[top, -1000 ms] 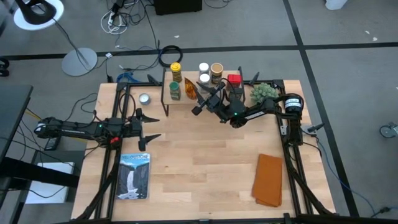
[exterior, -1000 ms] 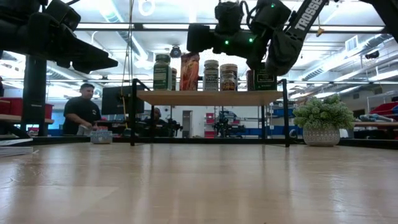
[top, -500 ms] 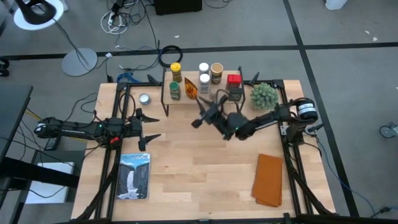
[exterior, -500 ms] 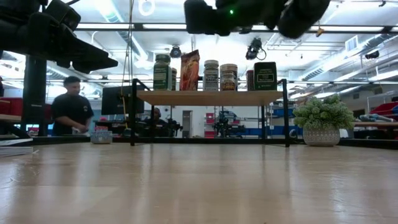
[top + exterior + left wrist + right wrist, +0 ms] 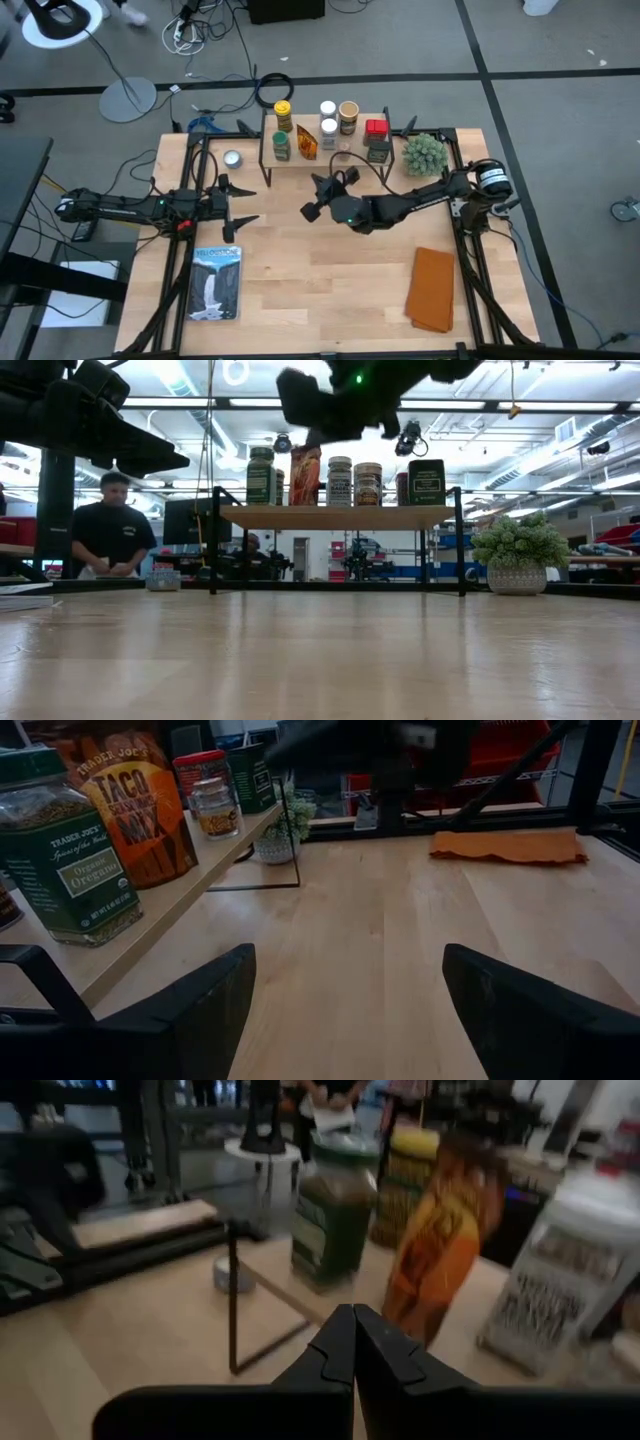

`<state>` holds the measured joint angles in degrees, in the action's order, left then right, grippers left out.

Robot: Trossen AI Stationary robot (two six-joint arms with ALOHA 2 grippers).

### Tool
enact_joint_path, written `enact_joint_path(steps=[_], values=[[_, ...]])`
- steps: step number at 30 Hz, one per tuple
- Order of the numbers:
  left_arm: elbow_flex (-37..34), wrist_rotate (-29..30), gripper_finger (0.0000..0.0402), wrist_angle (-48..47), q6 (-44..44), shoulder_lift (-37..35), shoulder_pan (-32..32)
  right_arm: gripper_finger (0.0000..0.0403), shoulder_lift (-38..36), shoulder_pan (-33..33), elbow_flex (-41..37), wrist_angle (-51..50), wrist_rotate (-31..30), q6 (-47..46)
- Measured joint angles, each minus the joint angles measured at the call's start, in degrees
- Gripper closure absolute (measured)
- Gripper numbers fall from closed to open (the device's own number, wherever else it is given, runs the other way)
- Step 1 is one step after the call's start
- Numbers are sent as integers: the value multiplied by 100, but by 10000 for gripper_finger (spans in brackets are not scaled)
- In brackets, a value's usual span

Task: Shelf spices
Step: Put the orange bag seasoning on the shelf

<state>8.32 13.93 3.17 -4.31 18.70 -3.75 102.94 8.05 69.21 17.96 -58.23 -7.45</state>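
The spices [image 5: 325, 128] stand together on the shelf [image 5: 318, 150], a pale wood board on thin black legs at the far edge of the worktop [image 5: 320, 270]. From above, the jars crowd each other and only lids and tops read clearly: a yellow lid, two white ones, a tan one, a red tin, a dark box. In the low view some jars hide behind others. The oregano jar [image 5: 68, 860], glass with a green label, and the orange taco mix packet [image 5: 135, 805] show best in the left wrist view, side by side and cut off by the frame edge.

The right claw [image 5: 312, 208] hangs above the worktop just in front of the shelf, apart from every jar, its dark fingers [image 5: 335, 1350] pressed together on nothing. In the low view it is a blurred dark mass near the ceiling lights.

The left claw [image 5: 240, 203] waits well to the left of the shelf, fingers [image 5: 205, 1005] spread wide and empty.

A spiky green plant [image 5: 424, 152] sits right of the shelf, a folded orange cloth [image 5: 433, 290] nearer the front.
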Motion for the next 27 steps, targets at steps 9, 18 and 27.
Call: enact_joint_path(steps=[9,18,27], values=[[0,0,74,-1,1,0,0,402,2,-357,-4,-547,340,-601],[0,0,74,-2,3,0,0,402,4,-596,-4,-566,1344,-1050],[0,35,74,13,-278,2,0,403,329,373,132,-589,491,-1509]])
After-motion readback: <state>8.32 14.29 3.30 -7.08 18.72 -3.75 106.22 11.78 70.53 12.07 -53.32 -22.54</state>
